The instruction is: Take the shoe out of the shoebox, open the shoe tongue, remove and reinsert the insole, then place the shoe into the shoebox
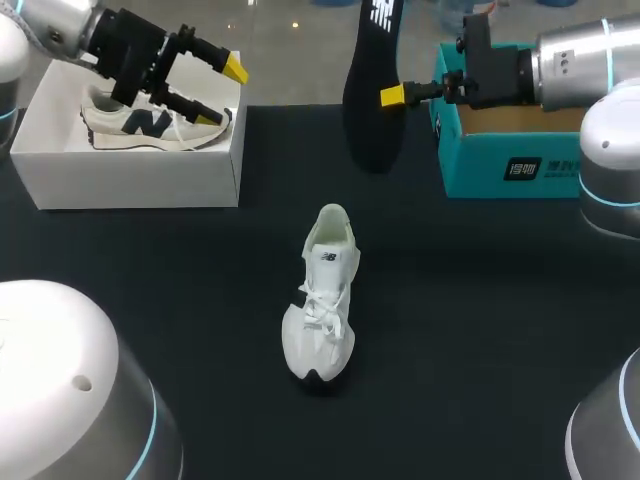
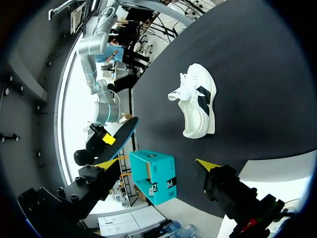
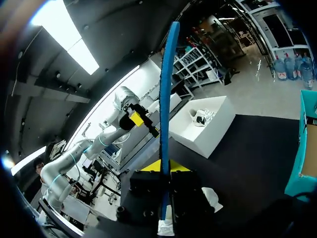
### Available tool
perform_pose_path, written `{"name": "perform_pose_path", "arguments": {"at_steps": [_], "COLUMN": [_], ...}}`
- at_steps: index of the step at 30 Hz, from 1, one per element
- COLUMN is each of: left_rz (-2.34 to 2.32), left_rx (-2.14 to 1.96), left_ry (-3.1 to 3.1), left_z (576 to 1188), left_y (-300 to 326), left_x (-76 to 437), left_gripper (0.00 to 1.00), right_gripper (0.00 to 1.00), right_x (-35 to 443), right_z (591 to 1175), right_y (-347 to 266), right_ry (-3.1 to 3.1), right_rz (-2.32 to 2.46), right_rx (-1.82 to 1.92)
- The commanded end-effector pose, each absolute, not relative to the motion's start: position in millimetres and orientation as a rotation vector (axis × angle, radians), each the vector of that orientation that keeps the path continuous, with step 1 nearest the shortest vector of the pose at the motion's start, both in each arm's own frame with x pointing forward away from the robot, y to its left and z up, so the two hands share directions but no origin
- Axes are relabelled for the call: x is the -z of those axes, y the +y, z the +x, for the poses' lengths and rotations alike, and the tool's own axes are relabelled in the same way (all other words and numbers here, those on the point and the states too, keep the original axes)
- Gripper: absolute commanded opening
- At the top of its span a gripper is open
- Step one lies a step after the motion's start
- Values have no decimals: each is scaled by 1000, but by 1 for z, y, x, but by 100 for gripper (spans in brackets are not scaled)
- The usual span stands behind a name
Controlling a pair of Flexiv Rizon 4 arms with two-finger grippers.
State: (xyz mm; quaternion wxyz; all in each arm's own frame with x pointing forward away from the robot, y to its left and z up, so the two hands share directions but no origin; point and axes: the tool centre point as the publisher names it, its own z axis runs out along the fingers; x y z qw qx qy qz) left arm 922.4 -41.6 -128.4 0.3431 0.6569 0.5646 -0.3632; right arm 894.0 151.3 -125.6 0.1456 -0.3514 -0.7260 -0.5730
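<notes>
White shoe [image 1: 322,300] stands upright on its sole near the middle of the black table [image 1: 480,300], outside both boxes, its toe turned toward the near edge and its heel toward the far side, laces loose over the tongue; the left wrist view shows the same shoe [image 2: 197,106] lying well ahead of that arm's fingers, with a dark patch on its side. Above and beyond the heel, the dark insole [image 1: 372,90] hangs clear of the table, held on end, its lower tip over the cloth between the two boxes. The right end effector [image 1: 395,96] is closed on the insole, pinching it from two sides at the edge nearest the teal box; in the right wrist view the insole [image 3: 166,99] rises edge-on as a thin blue strip out of the yellow tips of that end effector [image 3: 161,166]. The teal box [image 1: 500,160] sits at the far right of the table, just under the right arm. At the far left sits the white shoebox [image 1: 130,180], and in it lies a second shoe [image 1: 150,125], cream with a dark letter on its side. The left end effector [image 1: 228,93] hovers over that shoebox with its fingers spread wide and nothing between them; its own view shows the two yellow tips [image 2: 156,162] well apart
</notes>
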Motion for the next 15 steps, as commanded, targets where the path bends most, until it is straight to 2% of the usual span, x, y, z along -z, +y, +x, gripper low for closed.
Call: {"name": "perform_pose_path", "arguments": {"at_steps": [1, 7, 15], "left_rz": [1708, 1708, 1708], "left_rx": [940, 940, 940], "left_ry": [1468, 1468, 1468], "left_z": [921, 921, 921], "left_y": [-41, -41, -41], "left_x": [128, 128, 128], "left_gripper": [100, 100, 100], "right_gripper": [0, 0, 0], "right_x": [162, 199, 199], "right_z": [912, 918, 918], "right_y": [189, 214, 214], "right_ry": [-2050, -2025, -2025], "right_rz": [-991, -1029, -1029], "right_rx": [1726, 1704, 1704]}}
